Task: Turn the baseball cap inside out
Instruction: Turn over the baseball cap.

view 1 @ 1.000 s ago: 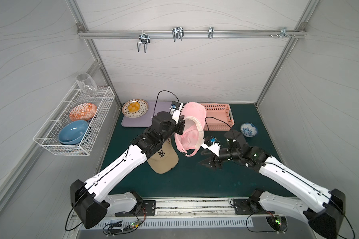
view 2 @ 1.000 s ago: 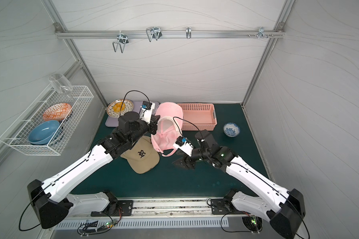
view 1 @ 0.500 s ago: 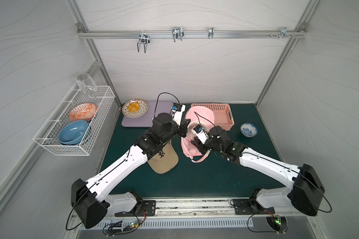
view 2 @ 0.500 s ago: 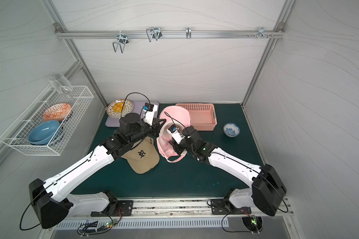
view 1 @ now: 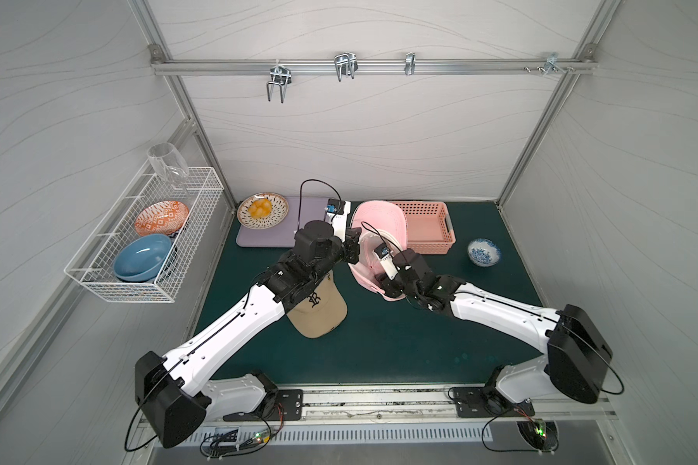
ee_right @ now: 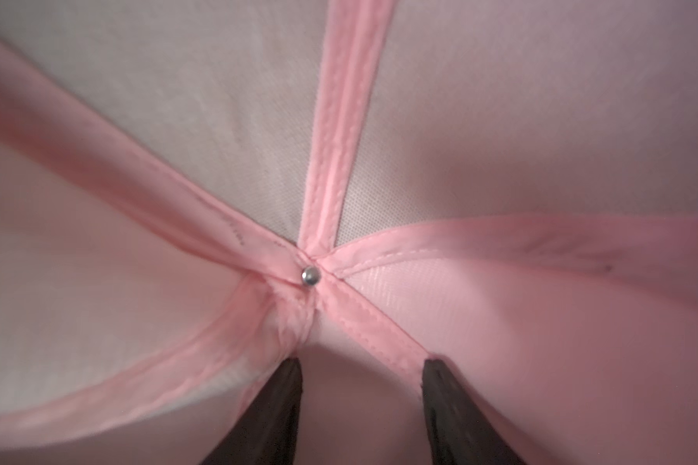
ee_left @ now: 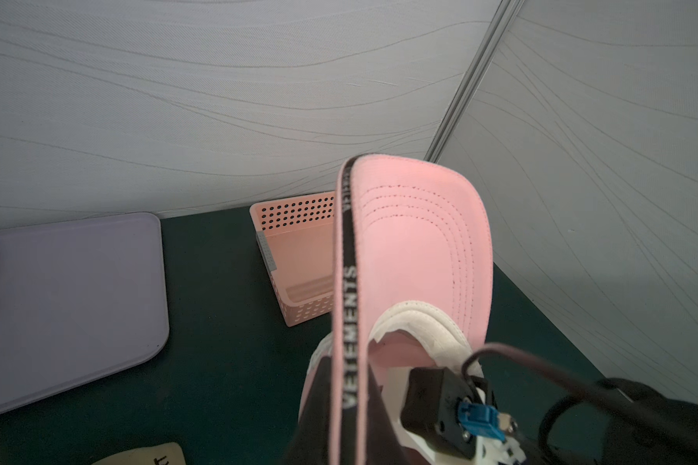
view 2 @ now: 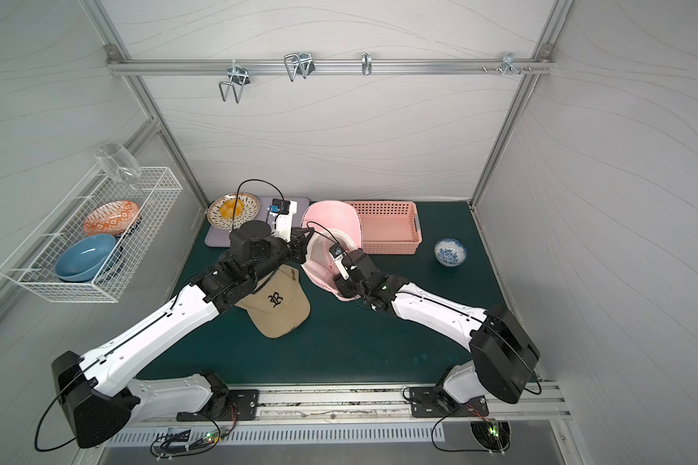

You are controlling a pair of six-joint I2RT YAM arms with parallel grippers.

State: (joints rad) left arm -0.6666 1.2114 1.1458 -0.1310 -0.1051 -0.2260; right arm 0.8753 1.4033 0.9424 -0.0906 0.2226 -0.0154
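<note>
My right jaws are standing parted with nothing between them. Both dark fingertips (ee_right: pixel 287 390) are poking up from the lower edge of the right wrist view, deep inside the pink baseball cap (view 1: pixel 379 215). Just above them in that frame, the silver rivet (ee_right: pixel 311 277) is sitting where the pink seam tapes (ee_right: pixel 339 120) are crossing. That puts the crown's centre dead ahead of the tips and slightly left of the gap's middle, which I am judging to be the spot the coming push depends on.

In both top views the cap is hanging off the counter (view 1: pixel 379 346) near frame centre. Its long axis is running from the brim (view 2: pixel 331 217) at the upper end, beside the pink basket (view 1: pixel 428 229), down to the crown (view 1: pixel 365 277) at the lower end. My right arm (view 1: pixel 500 310) is entering the opening from the lower right, so it is the nearer arm for the push. My left jaws are clamped on the cap at the rim, at its left edge in a top view, and are bracing it.

I cannot tell whether my tips are touching the lining. The top views are hiding my right jaws inside the crown. In the left wrist view, the lettered black strap (ee_left: pixel 349 322) is covering the exact pinch point. The tan cap (view 1: pixel 319 312) is lying partly under my left arm (view 1: pixel 238 318).
</note>
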